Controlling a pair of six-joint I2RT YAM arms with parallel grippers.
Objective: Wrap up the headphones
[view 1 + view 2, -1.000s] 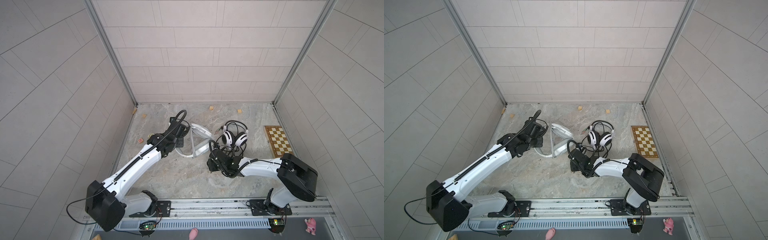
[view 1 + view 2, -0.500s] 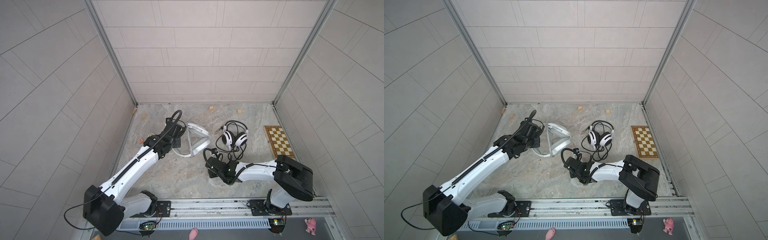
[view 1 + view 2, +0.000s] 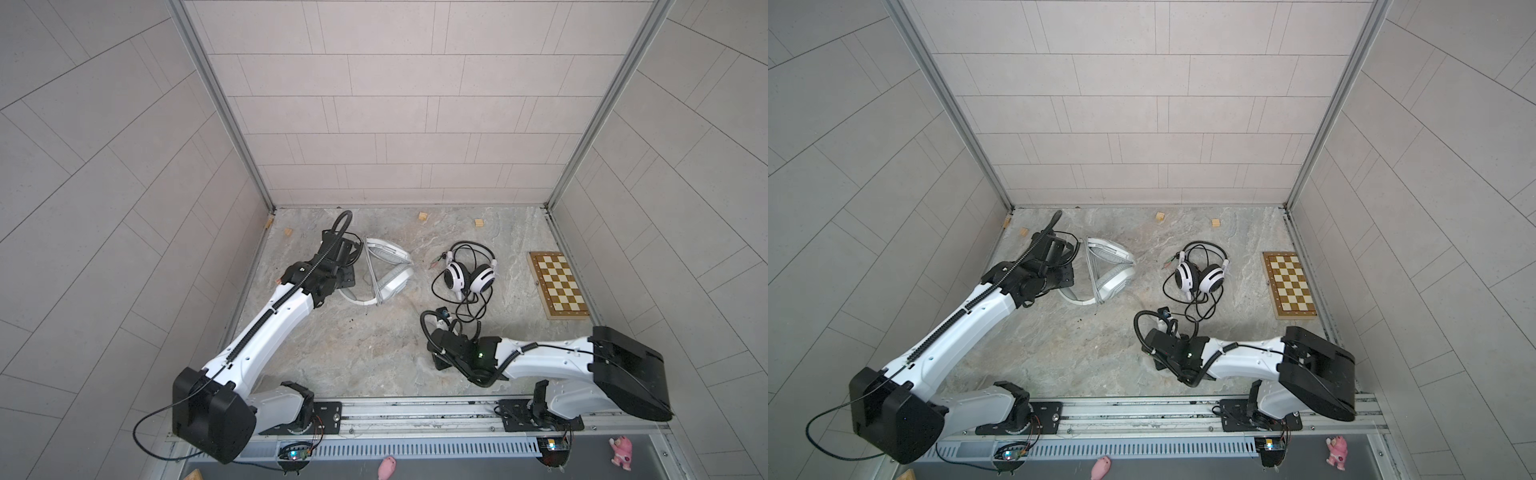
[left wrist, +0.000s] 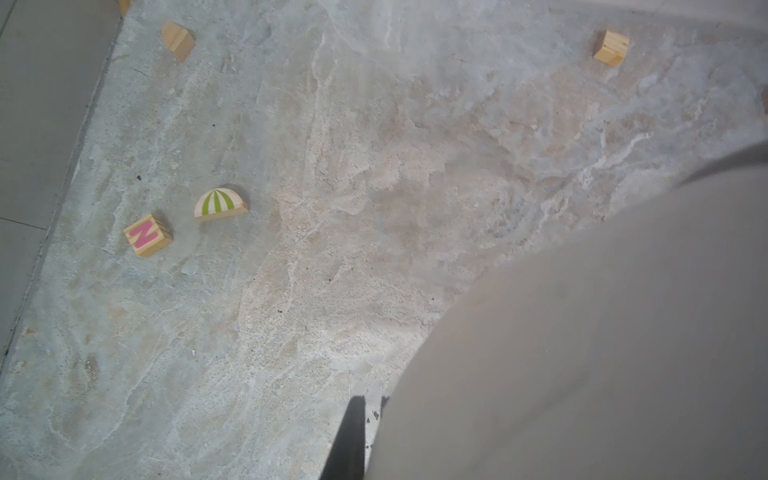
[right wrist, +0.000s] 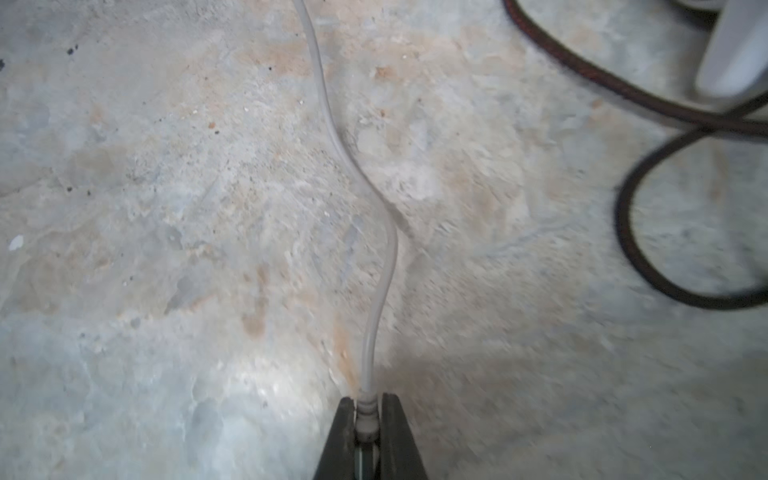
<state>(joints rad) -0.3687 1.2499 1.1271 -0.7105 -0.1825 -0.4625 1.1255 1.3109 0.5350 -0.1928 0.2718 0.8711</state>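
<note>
The white headphones (image 3: 390,270) (image 3: 1111,274) stand tilted at the left middle of the floor, with grey cable turns across the earcups. My left gripper (image 3: 355,258) (image 3: 1073,254) is shut on their headband side. In the left wrist view one dark finger (image 4: 349,440) shows beside their blurred grey surface (image 4: 582,332). The black-and-white headphones (image 3: 469,276) (image 3: 1198,276) lie right of centre in their loose black cable (image 5: 623,216). My right gripper (image 5: 368,419) (image 3: 437,362) is low at the front, shut on the plug end of the grey cable (image 5: 392,249).
A wooden chessboard (image 3: 559,286) lies by the right wall. Small wooden blocks (image 3: 422,216) are scattered along the back, with an N block (image 4: 147,235) and a striped half-round (image 4: 220,203) near the left wall. Tiled walls close in three sides.
My right gripper has shut on the grey cable's plug and drawn back toward the front rail. The left arm has shifted the white headphones slightly toward the back.
</note>
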